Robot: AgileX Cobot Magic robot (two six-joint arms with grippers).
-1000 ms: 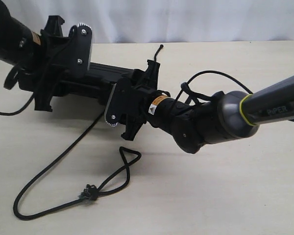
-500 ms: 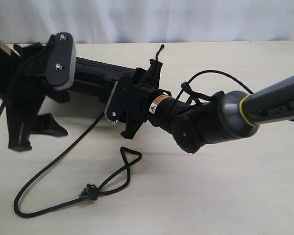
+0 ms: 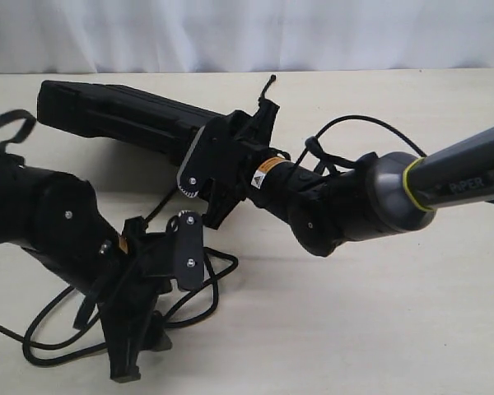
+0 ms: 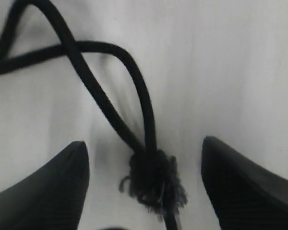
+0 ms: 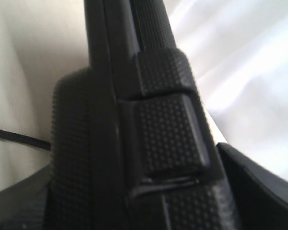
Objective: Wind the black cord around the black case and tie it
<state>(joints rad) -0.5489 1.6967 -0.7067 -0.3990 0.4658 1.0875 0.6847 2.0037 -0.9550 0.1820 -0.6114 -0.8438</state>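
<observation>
The black case (image 3: 107, 111) stretches across the back left of the table. My right gripper (image 3: 230, 160) is shut on its right end. In the right wrist view the case's textured edge and latch (image 5: 158, 129) fill the space between the fingers of the right gripper (image 5: 139, 201). The black cord (image 3: 222, 267) lies in loops on the table in front, and its knobbed tip (image 3: 269, 82) sticks up behind the right gripper. My left gripper (image 3: 142, 358) is low over the cord. In the left wrist view the left gripper (image 4: 144, 184) is open, with the frayed knot (image 4: 153, 175) between its fingers.
The glossy cable (image 3: 354, 123) of the right arm arches above its wrist. A short stretch of cord (image 5: 19, 139) lies on the pale table beside the case. The table's far edge (image 3: 395, 71) meets a white backdrop.
My left arm has left the case's left end and swung down to the front left, over the cord's knot. The case's left end now shows uncovered. The right gripper stays on the case.
</observation>
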